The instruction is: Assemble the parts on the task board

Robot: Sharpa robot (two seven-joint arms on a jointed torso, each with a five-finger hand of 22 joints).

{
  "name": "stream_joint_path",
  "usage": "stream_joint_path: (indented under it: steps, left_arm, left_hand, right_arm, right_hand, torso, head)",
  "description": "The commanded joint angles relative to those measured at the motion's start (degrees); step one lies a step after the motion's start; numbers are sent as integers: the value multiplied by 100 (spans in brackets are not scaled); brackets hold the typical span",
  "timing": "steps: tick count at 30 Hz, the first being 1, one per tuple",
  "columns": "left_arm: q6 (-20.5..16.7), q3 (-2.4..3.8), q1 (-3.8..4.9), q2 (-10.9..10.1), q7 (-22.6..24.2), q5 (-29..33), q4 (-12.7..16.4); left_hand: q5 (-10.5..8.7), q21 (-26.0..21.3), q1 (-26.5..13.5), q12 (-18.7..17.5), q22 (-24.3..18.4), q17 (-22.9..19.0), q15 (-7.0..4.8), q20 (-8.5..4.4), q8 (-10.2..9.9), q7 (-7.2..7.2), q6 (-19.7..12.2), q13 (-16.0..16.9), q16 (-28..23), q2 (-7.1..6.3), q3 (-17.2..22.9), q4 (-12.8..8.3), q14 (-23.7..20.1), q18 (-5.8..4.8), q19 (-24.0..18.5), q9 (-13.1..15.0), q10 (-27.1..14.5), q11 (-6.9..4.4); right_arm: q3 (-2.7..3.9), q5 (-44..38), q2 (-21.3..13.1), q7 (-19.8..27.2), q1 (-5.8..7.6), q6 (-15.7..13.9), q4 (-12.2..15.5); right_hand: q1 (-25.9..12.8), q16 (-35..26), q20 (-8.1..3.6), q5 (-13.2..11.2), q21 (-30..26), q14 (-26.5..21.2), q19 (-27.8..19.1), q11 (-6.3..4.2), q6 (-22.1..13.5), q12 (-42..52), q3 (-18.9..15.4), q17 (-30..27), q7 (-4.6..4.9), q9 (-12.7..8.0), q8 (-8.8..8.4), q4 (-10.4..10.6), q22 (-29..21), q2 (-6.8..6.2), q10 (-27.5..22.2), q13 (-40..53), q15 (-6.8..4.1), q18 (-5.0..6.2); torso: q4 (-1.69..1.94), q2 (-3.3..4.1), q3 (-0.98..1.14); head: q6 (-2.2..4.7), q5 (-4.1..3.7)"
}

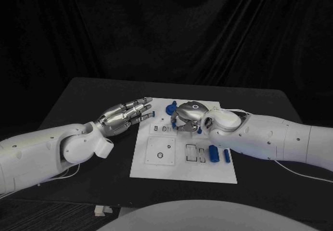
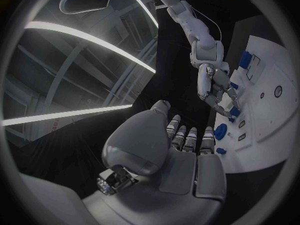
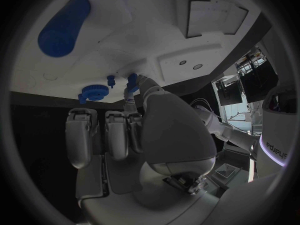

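The white task board (image 1: 158,166) lies in the middle of the black table. My right hand (image 1: 188,114) hovers over its far part with the fingers curled down, and its fingertips pinch a small blue part (image 3: 132,81) right at the board's surface; the same hand (image 2: 215,87) and part (image 2: 233,110) appear in the left wrist view. A blue gear (image 3: 94,91) and a small blue peg (image 3: 111,79) sit close by it on the board. My left hand (image 1: 125,115) lies flat at the board's far left edge, fingers stretched out and holding nothing.
Two blue cylinders (image 1: 213,153) (image 1: 226,155) lie on the board's right side next to narrow slots (image 1: 191,152). A square plate with a round hole (image 1: 161,151) takes up the board's left half. Bare black table (image 1: 83,101) surrounds the board.
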Motion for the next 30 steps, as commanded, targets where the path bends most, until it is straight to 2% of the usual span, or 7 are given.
stream_joint_path:
  steps: [1, 15, 25, 26, 30]
  left_arm:
    - [94, 5, -8, 16, 51, 7, 5]
    - [109, 5, -8, 38, 37, 7, -6]
    - [120, 5, -9, 45, 33, 7, -13]
    - [122, 6, -9, 46, 33, 7, -13]
    - [125, 6, -9, 50, 32, 7, -17]
  left_hand:
    - [33, -19, -15, 28, -8, -5, 16, 43, 23, 51, -1, 6, -4, -7, 57, -2, 2, 31, 7, 7, 12, 54]
    - [33, -19, -15, 28, -8, -5, 16, 43, 23, 51, -1, 6, -4, -7, 57, -2, 2, 31, 7, 7, 12, 54]
    - [28, -19, -21, 19, -8, -7, 15, 41, 19, 55, -16, 4, -7, -14, 67, -4, 1, 32, 7, 4, 11, 59]
    - [28, -19, -21, 19, -8, -7, 15, 41, 19, 55, -16, 4, -7, -14, 67, -4, 1, 32, 7, 4, 11, 59]
    - [25, -19, -23, 13, -8, -7, 15, 41, 18, 56, -19, 3, -7, -20, 69, -7, 1, 32, 7, 4, 10, 59]
  right_arm:
    - [4, -45, 18, -95, -18, 76, -19]
    - [4, -45, 52, -132, -25, 233, -43]
    - [4, -45, 71, -135, -25, 327, -62]
    - [4, -45, 74, -135, -26, 333, -64]
    - [4, -45, 83, -135, -26, 354, -69]
  right_hand:
    - [-69, 15, 34, -13, -26, 601, 403, 30, -11, 20, -2, 1509, 42, 6, 18, -39, 1367, -2, 590, 1510, 57, 59]
    - [-125, 15, 47, -129, -37, 601, 398, 16, -110, 20, -4, 1509, 55, -2, -58, -68, 1363, -1, 590, 1510, 52, 63]
    - [-235, 15, 19, -404, -42, 601, 399, -30, -396, 20, -20, 1509, 72, -49, -254, -124, 1362, -9, 590, 1510, 14, 64]
    - [-275, 15, 16, -528, -43, 601, 399, -32, -430, 20, -37, 1509, 72, -59, -280, -120, 1362, -13, 590, 1510, 11, 64]
    - [-300, 15, 12, -619, -43, 601, 399, -34, -448, 20, -51, 1509, 70, -65, -297, -128, 1362, -20, 590, 1510, 9, 64]
  torso:
    - [-1, 3, -2]
    - [0, -1, 1]
    - [-1, -1, -1]
    - [0, -1, 0]
    - [-2, -1, 1]
  head:
    - [-1, -2]
    - [-1, -9]
    - [-1, -12]
    - [-1, -10]
    - [-1, -11]
